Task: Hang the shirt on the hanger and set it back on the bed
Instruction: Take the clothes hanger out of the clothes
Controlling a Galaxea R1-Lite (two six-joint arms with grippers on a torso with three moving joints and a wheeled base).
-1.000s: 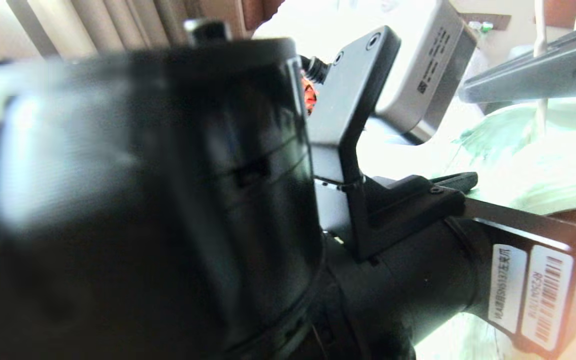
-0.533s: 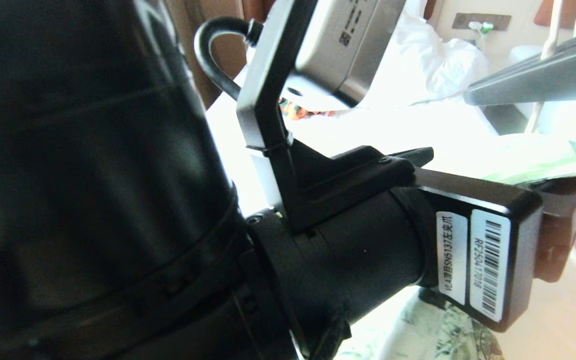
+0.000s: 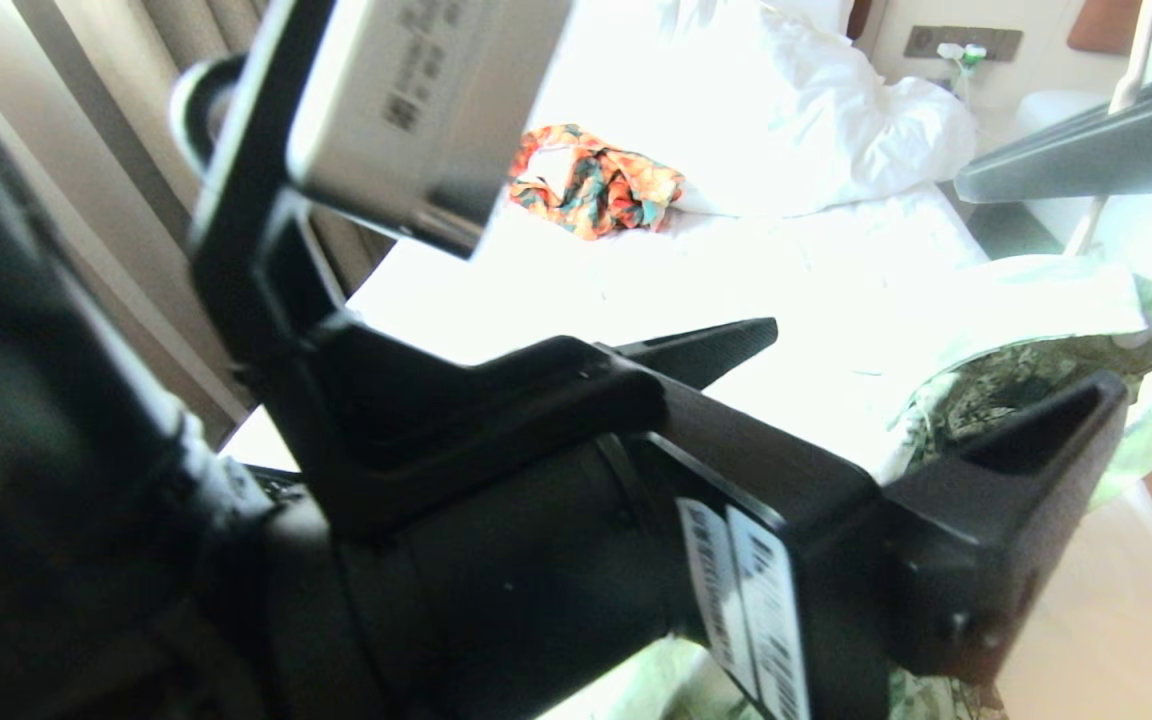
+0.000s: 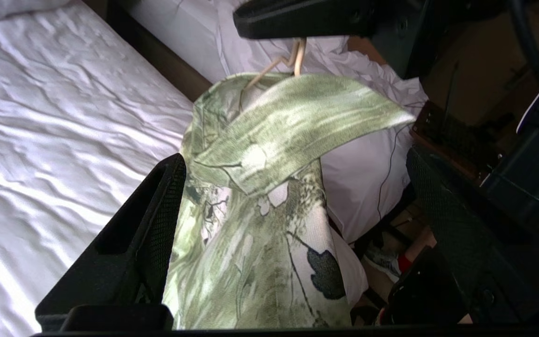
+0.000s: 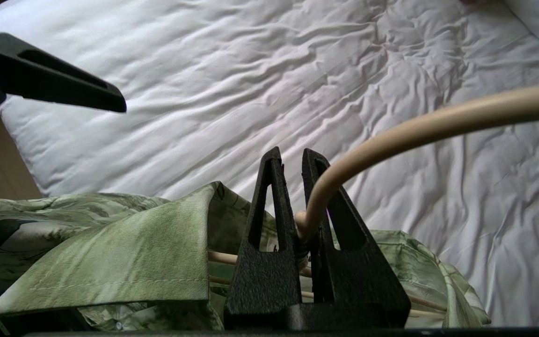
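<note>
Shirt [image 4: 260, 187] limp, light — slips easily. Right gripper [image 5: 295, 196] clenched on stiff hanger [image 5: 419, 128] neck, the best hold; left gripper [image 4: 297, 206] jaws released.

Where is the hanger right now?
The hanger is up off the bed, its neck pinched in the right pincer, with the shirt draped over it, between the left pincer's open fingers.

Left arm: looms close across the head view, wrist angled toward the right.
Left gripper [image 4: 293, 220]: jaws spread wide.
Right gripper [image 5: 295, 196]: raised at far right, fingers pinched together.
</note>
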